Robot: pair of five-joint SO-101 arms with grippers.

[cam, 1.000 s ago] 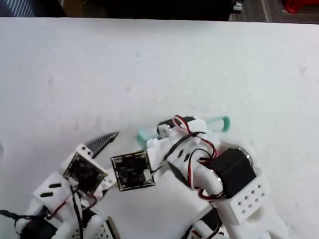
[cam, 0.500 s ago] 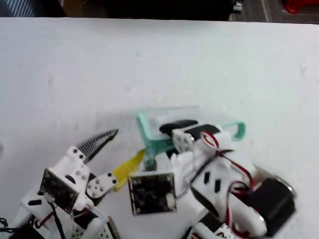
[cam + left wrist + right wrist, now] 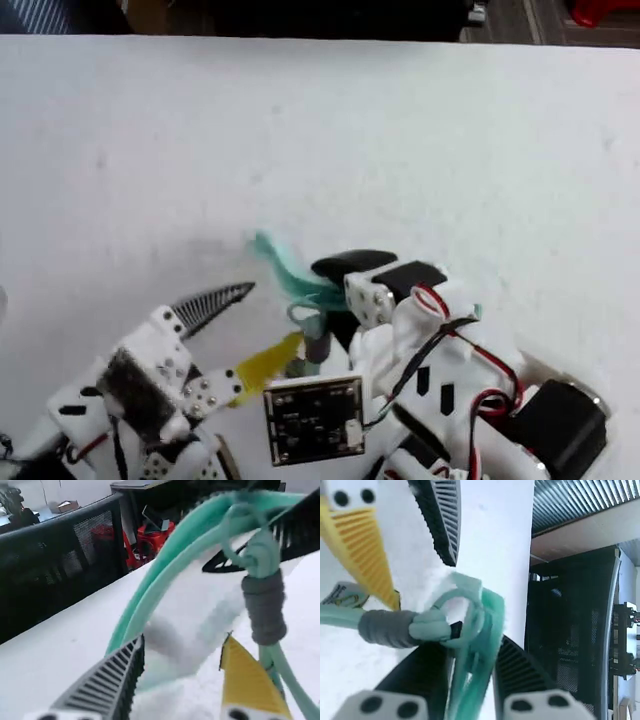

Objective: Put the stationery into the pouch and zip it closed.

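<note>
The pouch (image 3: 285, 268) is mint-green and crumpled, turned on edge and seemingly lifted off the white surface (image 3: 400, 130). The right gripper (image 3: 472, 660) has its black jaws clenched on the pouch's rim. A green cord with a grey bead (image 3: 264, 607) hangs from the pouch. Just beside the pouch, the left gripper (image 3: 272, 315) holds its black and yellow jaws spread, the bead next to the yellow one.

The pouch (image 3: 290, 272) is no longer spread flat on the bench (image 3: 300, 130); it now bunches into a narrow teal ridge clamped in the right tool (image 3: 470, 675), which sits nearer the bench's near edge than before. The left tool (image 3: 272, 318) now flanks the zip pull (image 3: 317, 347) (yellow finger newly exposed, jaws apart).
</note>
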